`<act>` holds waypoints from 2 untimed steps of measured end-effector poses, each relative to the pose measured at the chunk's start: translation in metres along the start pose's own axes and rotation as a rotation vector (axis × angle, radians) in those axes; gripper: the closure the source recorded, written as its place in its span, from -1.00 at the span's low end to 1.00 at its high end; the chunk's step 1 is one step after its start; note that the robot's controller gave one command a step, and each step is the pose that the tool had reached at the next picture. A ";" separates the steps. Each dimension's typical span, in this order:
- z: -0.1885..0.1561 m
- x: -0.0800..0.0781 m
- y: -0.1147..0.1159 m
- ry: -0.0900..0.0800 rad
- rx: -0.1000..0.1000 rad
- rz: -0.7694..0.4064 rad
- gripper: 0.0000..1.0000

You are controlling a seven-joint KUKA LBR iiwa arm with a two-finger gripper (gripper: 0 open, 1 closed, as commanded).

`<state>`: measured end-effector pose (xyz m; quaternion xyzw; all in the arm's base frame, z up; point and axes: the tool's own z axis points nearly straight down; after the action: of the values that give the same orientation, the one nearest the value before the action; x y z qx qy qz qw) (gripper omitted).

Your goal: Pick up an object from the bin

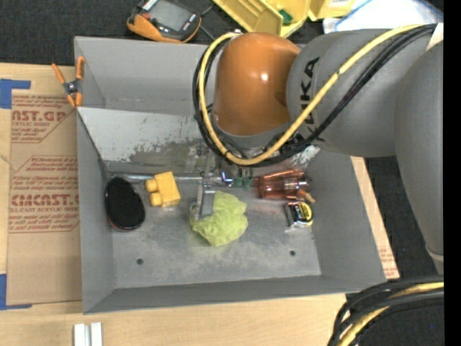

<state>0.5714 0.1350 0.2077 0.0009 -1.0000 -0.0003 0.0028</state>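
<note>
The gripper (203, 206) is set against the left edge of the crumpled light-green cloth (226, 222); its opening state cannot be determined.

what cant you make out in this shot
Back middle of the bin: hidden in the camera view by the orange cover and the arm.
The green lump: its upper left edge is covered by the end effector; contact cannot be told.
The reddish clear item: top lies under the cables; kind unclear.
The black-and-yellow item: too small to identify.
</note>
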 end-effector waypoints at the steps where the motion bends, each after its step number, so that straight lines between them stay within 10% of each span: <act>1: -0.004 -0.002 -0.001 -0.009 -0.001 0.001 -1.00; 2: 0.139 0.012 -0.075 -0.007 -0.002 -0.003 -1.00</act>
<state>0.5587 0.0605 0.0688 0.0023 -1.0000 -0.0012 -0.0008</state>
